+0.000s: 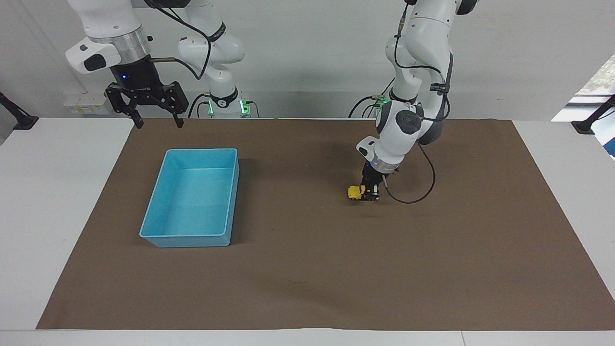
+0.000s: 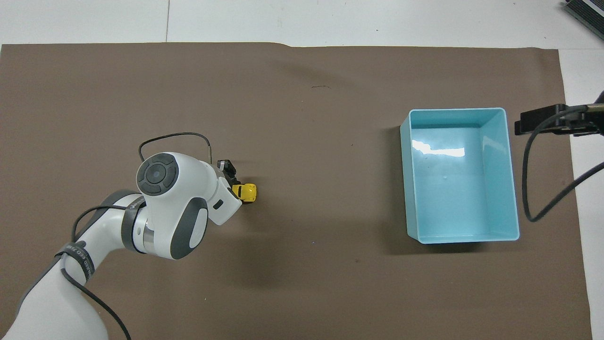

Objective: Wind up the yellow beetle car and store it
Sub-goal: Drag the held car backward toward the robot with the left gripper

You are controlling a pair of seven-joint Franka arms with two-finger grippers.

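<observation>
The yellow beetle car [image 1: 357,192] [image 2: 246,191] rests on the brown mat, with my left gripper [image 1: 370,193] [image 2: 234,188] shut on its rear end; the wrist hides part of it from above. The car's nose points toward the right arm's end of the table. The light blue bin [image 1: 194,198] [image 2: 460,175] stands on the mat at that end, with nothing in it. My right gripper [image 1: 154,122] waits open, high over the mat's edge beside the bin's end farther from the robots; only its tip [image 2: 542,121] shows from above.
The brown mat [image 1: 307,269] covers most of the white table. A black cable [image 1: 413,192] loops from the left wrist down toward the gripper.
</observation>
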